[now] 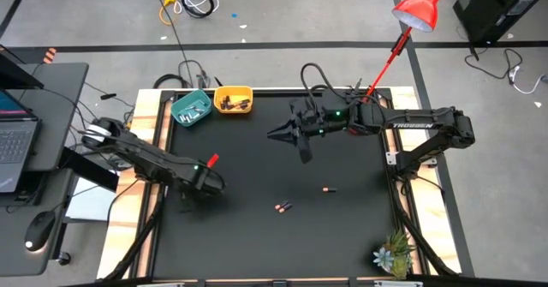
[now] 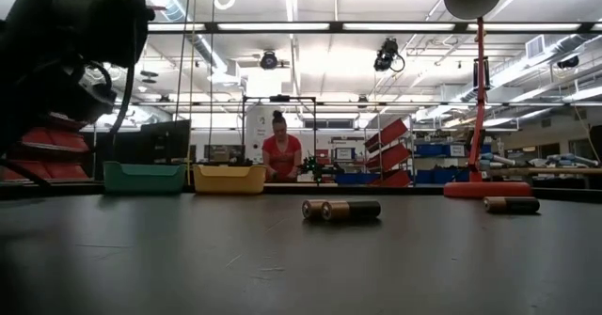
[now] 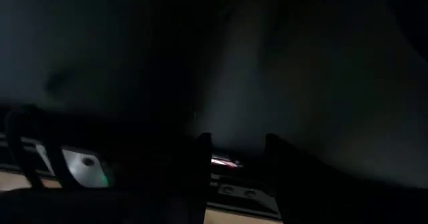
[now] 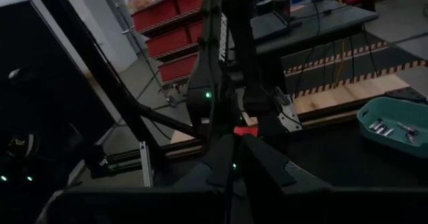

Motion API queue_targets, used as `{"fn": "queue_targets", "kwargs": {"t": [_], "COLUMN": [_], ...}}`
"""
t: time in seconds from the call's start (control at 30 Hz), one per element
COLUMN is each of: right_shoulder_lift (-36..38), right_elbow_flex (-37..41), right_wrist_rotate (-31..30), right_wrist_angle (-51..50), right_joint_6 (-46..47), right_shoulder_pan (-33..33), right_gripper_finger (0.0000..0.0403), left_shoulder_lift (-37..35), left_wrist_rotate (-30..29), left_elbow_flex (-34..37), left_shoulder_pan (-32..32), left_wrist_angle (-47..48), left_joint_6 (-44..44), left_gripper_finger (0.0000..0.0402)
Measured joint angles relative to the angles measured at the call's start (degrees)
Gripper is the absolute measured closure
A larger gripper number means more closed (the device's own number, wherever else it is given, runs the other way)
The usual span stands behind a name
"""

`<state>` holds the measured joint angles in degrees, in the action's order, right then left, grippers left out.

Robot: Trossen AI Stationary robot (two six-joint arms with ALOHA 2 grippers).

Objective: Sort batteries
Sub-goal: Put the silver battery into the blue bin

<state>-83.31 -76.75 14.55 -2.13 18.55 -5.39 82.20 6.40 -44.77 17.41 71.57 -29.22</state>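
Note:
Two dark batteries with copper ends (image 1: 282, 206) lie side by side on the black mat near the middle; in the low view they (image 2: 340, 209) rest on their sides. A third battery (image 1: 328, 188) lies to their right (image 2: 511, 204). My left gripper (image 1: 208, 184) hangs over the mat's left part and points steeply down. Its fingers (image 3: 204, 167) stand apart, with only a small reddish glint between them. My right gripper (image 1: 287, 134) is held high over the far middle, pointing toward the table's left, shut and empty (image 4: 239, 144).
A teal bowl (image 1: 191, 109) with silvery batteries and a yellow bowl (image 1: 233, 100) with dark ones stand at the far left edge. A red lamp (image 1: 418, 8) leans over the far right corner. A small plant (image 1: 394, 254) sits at the near right. A person stands far behind the table (image 2: 280, 155).

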Motion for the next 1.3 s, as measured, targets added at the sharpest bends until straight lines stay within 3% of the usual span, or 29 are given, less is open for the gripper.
{"fn": "queue_targets", "kwargs": {"t": [0.2,0.53,0.77,0.9,1.3], "right_shoulder_lift": [0.0,0.0,0.0,0.0,0.0], "right_elbow_flex": [0.0,0.0,0.0,0.0,0.0], "right_wrist_rotate": [-0.2,-5.3,-7.5,-9.1,-11.8], "right_wrist_angle": [0.0,0.0,0.0,0.0,-0.1], "right_joint_6": [1.3,2.3,3.0,3.6,5.6], "right_shoulder_pan": [1.2,3.7,3.9,4.3,4.7], "right_gripper_finger": [0.0361,0.0361,0.0361,0.0361,0.0361], "left_shoulder_lift": [1.9,3.0,7.4,10.6,23.7], "left_wrist_rotate": [4.8,6.7,8.4,4.5,6.5], "left_elbow_flex": [4.3,6.6,6.6,6.1,6.4], "left_shoulder_pan": [0.5,2.0,2.1,2.1,0.6], "left_wrist_angle": [0.3,-1.8,-2.6,-2.3,-1.6], "left_joint_6": [4.4,9.5,9.5,9.4,12.7], "left_gripper_finger": [0.0254,0.0249,0.0178,0.0142,0.0133]}}
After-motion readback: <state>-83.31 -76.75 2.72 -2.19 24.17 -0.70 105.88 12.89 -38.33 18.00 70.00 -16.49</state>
